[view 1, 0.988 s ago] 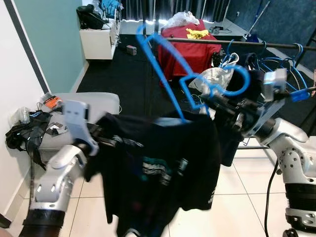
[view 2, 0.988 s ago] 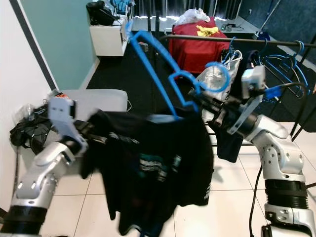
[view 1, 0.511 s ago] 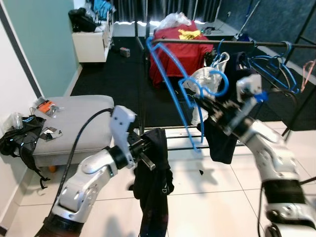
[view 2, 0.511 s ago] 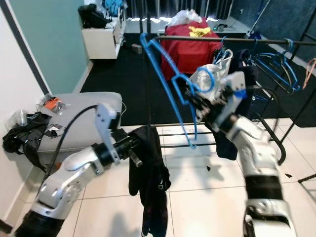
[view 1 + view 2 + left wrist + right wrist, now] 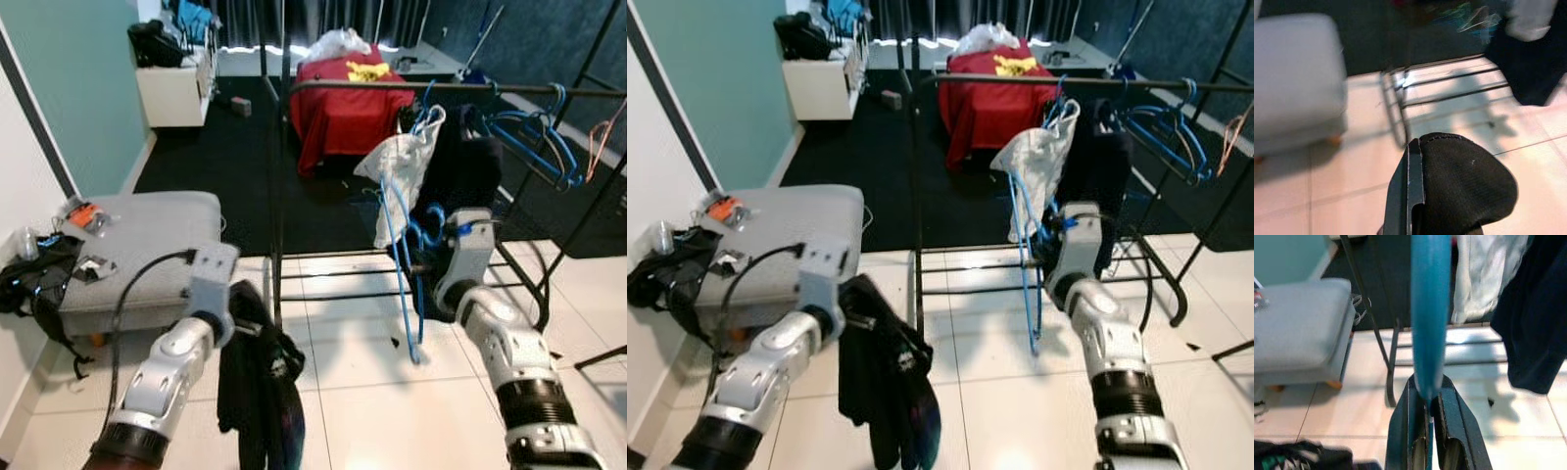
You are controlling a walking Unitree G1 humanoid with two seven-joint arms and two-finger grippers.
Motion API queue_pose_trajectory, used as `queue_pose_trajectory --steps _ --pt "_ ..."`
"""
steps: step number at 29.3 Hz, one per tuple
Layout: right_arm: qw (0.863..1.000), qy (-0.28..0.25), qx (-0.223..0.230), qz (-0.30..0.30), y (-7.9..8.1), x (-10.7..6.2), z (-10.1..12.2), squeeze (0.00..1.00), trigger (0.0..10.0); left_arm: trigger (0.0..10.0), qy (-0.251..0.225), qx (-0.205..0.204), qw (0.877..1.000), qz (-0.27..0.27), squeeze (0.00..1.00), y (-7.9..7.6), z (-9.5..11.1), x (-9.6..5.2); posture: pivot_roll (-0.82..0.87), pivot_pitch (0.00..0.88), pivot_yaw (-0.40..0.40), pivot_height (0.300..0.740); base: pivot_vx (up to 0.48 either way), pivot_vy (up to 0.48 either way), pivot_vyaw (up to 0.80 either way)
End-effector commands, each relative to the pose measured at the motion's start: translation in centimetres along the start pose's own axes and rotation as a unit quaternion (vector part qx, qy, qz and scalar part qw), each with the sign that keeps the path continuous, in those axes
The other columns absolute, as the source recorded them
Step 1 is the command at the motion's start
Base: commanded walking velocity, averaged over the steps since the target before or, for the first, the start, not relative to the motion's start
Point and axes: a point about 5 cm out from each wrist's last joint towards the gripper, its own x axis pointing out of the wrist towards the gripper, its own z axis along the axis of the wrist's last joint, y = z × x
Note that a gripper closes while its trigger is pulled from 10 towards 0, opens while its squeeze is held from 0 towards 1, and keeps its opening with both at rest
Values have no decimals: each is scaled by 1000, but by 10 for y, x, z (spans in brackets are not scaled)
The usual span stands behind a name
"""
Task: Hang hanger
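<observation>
A grey cushioned ottoman (image 5: 137, 240) stands near a red-draped table (image 5: 343, 103); a white cabinet (image 5: 176, 88) sits behind.

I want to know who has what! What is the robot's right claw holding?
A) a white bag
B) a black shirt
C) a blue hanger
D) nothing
C: the right claw is pinched shut on the blue hanger, which dangles toward the floor in front of the clothes rack, while the black shirt hangs from the left claw.
</observation>
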Motion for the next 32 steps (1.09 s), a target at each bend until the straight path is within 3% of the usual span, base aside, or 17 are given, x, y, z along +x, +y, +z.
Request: queue_pose_trajectory --steps 1,7,11,18,25,32 --pt "1000 1 -14 17 16 0 -14 0 10000 10000 8 -31 999 14 0 -1 -5 0 -42 0 -27 740 0 0 0" --pt "999 -8 -11 42 31 0 -24 0 10000 10000 4 -45 999 7 0 -5 -7 2 -53 0 -26 740 0 0 0" --pt "998 -24 6 66 43 -1 -24 0 10000 10000 -29 -23 999 9 0 -10 1 4 -34 0 -48 740 0 0 0" --pt "997 -44 12 68 61 0 -22 0 10000 10000 -37 14 999 -9 0 -18 3 2 -45 0 -40 740 0 0 0" --pt "995 -76 17 65 64 -2 -16 0 10000 10000 -72 13 997 -38 0 -29 15 3 -49 0 -38 740 0 0 0" --pt "994 -85 19 70 61 -4 -14 0 10000 10000 -83 7 996 -42 0 -27 17 3 -59 0 -33 740 0 0 0"
